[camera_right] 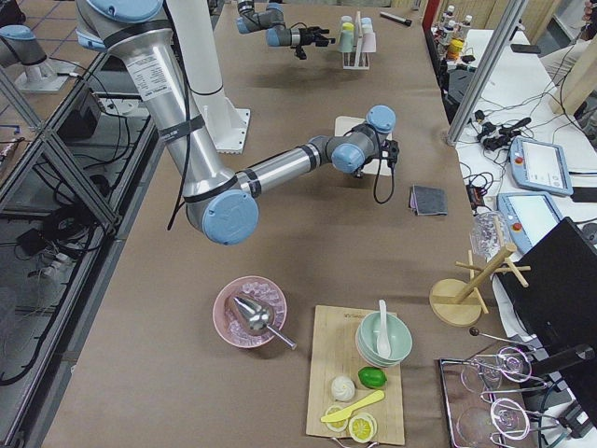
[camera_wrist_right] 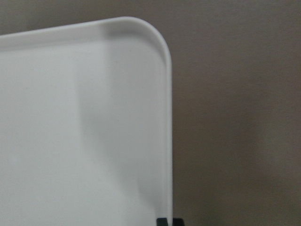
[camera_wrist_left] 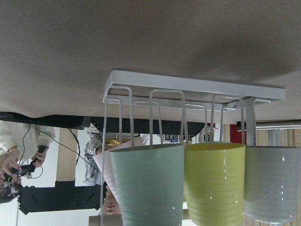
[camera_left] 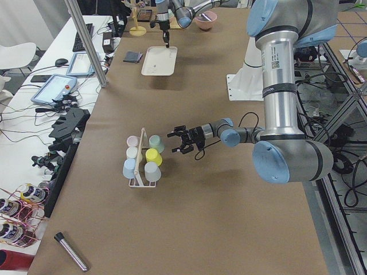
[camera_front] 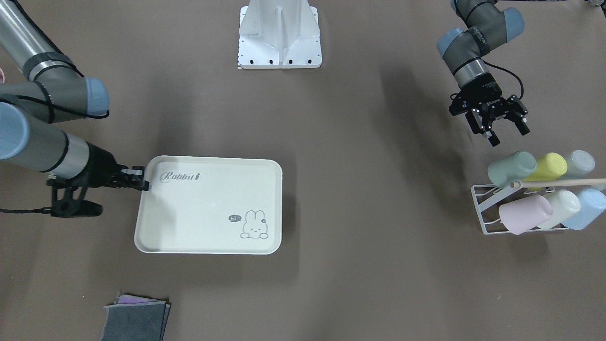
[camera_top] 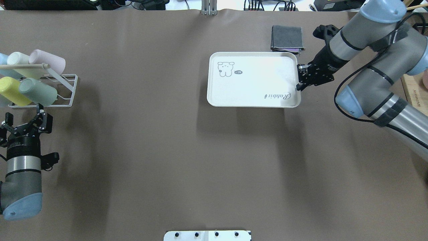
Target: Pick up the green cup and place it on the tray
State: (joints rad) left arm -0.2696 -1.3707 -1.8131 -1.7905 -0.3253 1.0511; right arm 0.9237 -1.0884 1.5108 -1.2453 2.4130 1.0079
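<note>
The green cup (camera_front: 511,168) is a plain, handleless tumbler in muted sage green, slightly tapered. It lies tilted on a white wire rack (camera_front: 480,208) at the worktop's left end. It is the top-row cup nearest my left jaws, and a yellow cup (camera_front: 549,166) touches its far side. My left jaws are spread wide and hover just short of the cup, pointing at it without touching it. The tray (camera_front: 203,208) is held up above the worktop, well apart from the rack. It is cream, with "Rabbit" in script at one corner and a bunny drawing diagonally opposite. My right jaws sit at the tray's short rim by that script. They are pinching the rim.
</note>
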